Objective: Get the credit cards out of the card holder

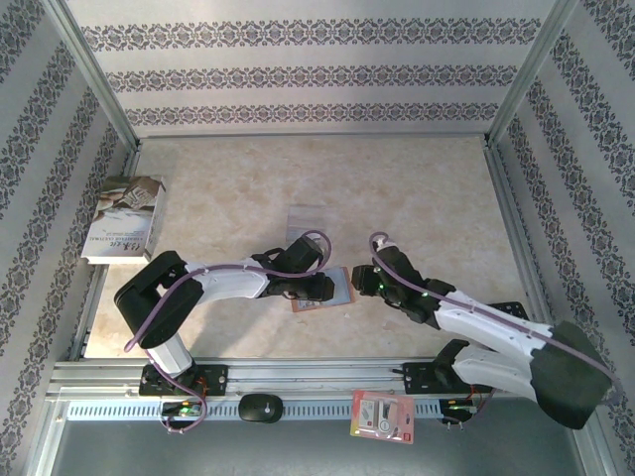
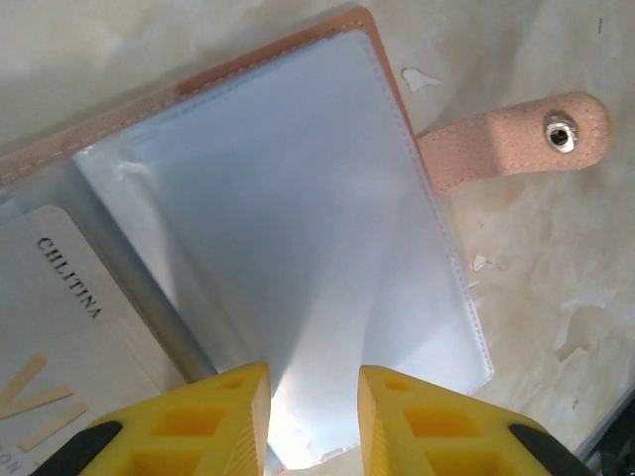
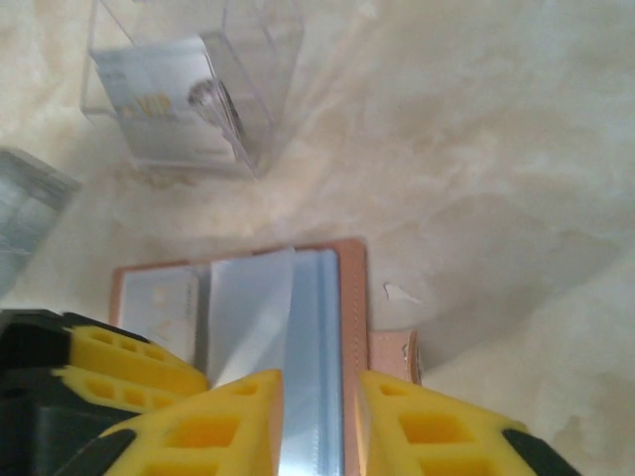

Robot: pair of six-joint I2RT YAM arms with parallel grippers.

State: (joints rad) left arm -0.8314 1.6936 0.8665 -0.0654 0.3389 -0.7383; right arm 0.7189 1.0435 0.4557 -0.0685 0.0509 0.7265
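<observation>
Card holder (image 1: 337,293) lies open and flat on the table (image 1: 417,198), approx centre, a bit nearer the arms than the far wall. Both grippers meet over it: left gripper (image 1: 319,286) comes in from the left, right gripper (image 1: 359,280) from the right.

From the left wrist cam, left gripper (image 2: 313,416) has its yellow fingers spread. The near edge of a clear pocket page (image 2: 298,248) sits in the gap, and I can't see the fingers closing on it. That page looks empty. To its left a pale card (image 2: 60,327) printed "CHLITINA" is tucked in the next pocket. The strap (image 2: 516,139) w/ its metal snap sticks out to the right, flat on the table.

From the right wrist cam, right gripper (image 3: 319,426) is also spread, fingers either side of the holder's (image 3: 352,297) right-hand pages and leather edge, gripping nothing that I can make out. One page (image 3: 248,317) is lifted partway up. A card (image 3: 164,297) shows in the left pocket.

Just beyond the holder, farther away, stands a clear box (image 1: 308,220) w/ another pale card (image 3: 164,99) inside. A book (image 1: 124,218) lies at the far left edge, well apart. A red-and-white packet (image 1: 382,415) rests on the near rail between the arm bases.
</observation>
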